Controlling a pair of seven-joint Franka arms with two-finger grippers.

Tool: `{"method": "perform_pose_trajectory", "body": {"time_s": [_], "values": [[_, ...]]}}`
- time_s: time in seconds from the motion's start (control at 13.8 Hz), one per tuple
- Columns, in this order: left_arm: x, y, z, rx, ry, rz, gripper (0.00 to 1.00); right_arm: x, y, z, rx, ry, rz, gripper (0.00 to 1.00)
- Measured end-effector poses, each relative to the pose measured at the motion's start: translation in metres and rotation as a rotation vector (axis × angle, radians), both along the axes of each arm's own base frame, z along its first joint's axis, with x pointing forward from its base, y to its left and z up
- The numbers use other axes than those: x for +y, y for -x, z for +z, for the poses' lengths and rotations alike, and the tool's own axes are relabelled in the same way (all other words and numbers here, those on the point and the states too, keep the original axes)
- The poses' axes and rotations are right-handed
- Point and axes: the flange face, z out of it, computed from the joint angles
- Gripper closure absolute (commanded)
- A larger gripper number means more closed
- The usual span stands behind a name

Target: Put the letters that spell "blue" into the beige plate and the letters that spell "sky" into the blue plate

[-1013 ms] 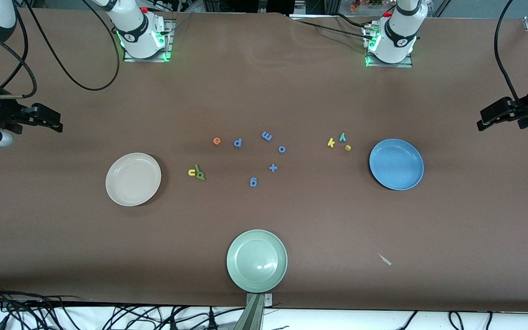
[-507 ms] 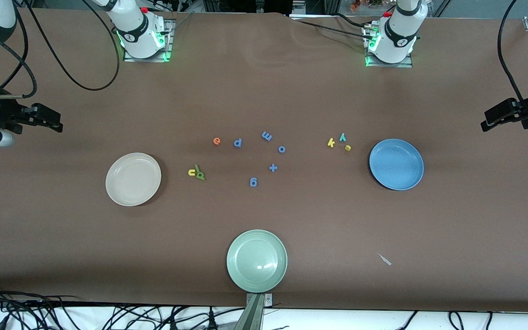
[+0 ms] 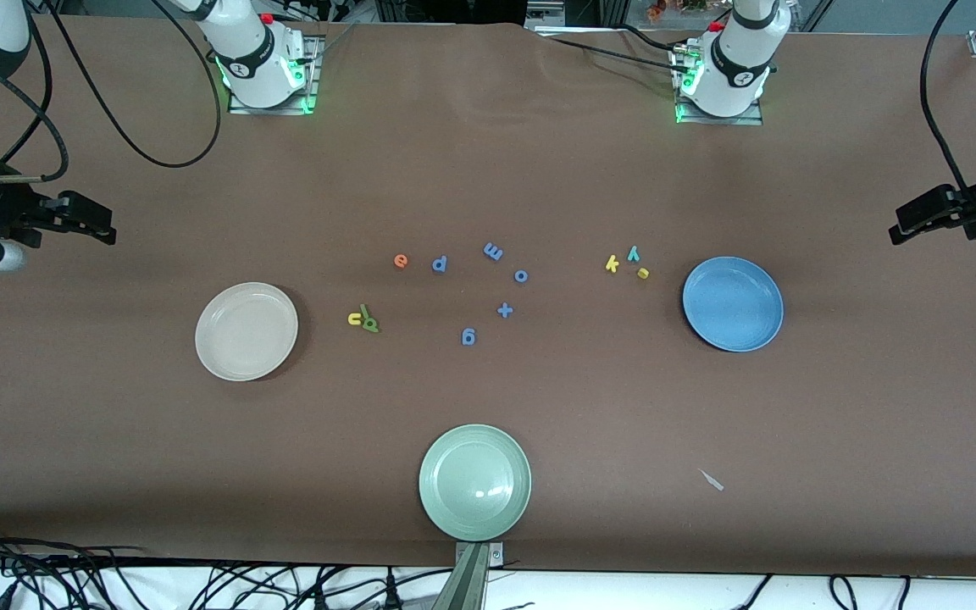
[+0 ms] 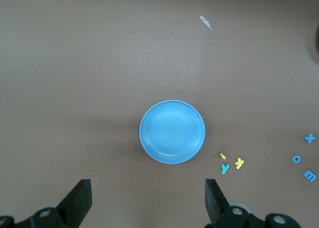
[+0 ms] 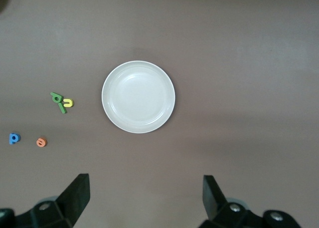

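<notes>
beige plate (image 3: 246, 331): lies toward the right arm's end of the table.
blue plate (image 3: 733, 303): lies toward the left arm's end, well apart from the beige plate.
third plate (image 3: 474, 481): lies between these two, nearest to the front camera.
letters e (image 3: 401, 261), u (image 3: 354, 318), b (image 3: 368, 321): lie beside the beige plate; u and b are touching.
letters k (image 3: 612, 264), y (image 3: 633, 252), s (image 3: 643, 273): lie together just beside the blue plate.
letters p (image 3: 440, 264), m (image 3: 493, 251), o (image 3: 521, 275), g (image 3: 468, 337) and plus sign (image 3: 504, 310): lie in the middle, between the two groups.
</notes>
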Motion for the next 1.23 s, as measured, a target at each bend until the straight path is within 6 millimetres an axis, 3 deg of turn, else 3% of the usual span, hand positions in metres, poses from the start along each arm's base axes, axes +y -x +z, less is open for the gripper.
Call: {"method": "perform_pose_trajectory", "body": {"time_s": [1.23], "values": [[-0.003, -0.01, -0.021, 0.035, 0.001, -0.008, 0.0, 0.0, 0.0, 0.0, 0.0, 0.0, 0.0, 0.0]]}}
